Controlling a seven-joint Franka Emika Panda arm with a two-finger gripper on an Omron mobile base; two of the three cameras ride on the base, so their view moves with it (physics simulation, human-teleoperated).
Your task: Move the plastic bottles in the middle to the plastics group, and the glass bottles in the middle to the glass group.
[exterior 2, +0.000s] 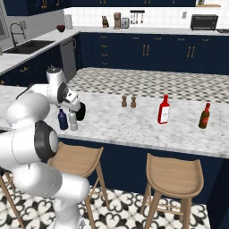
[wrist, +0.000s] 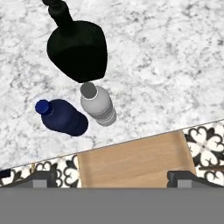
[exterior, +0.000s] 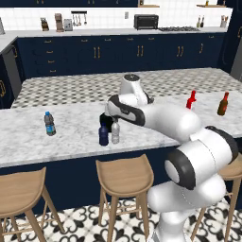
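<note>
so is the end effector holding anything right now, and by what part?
Nothing held. The end effector hangs open above the counter edge, with the silvery bottle, navy bottle and black bottle standing free below.

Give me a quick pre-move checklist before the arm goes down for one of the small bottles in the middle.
1. Gripper empty and open: ok, the tips stand wide apart with nothing between them.
2. Clear-silvery bottle and navy bottle upright on the counter: ok.
3. Room for the fingers between the two small bottles: not ok, they stand almost touching.
4. Black bottle out of the way: cannot tell, it stands close behind the clear-silvery one.
5. Gripper centred over a target: not ok, it hangs just inside the counter edge, beside the small bottles.
6. Drop spot by the blue-capped water bottle: ok, bare counter around it.
</note>
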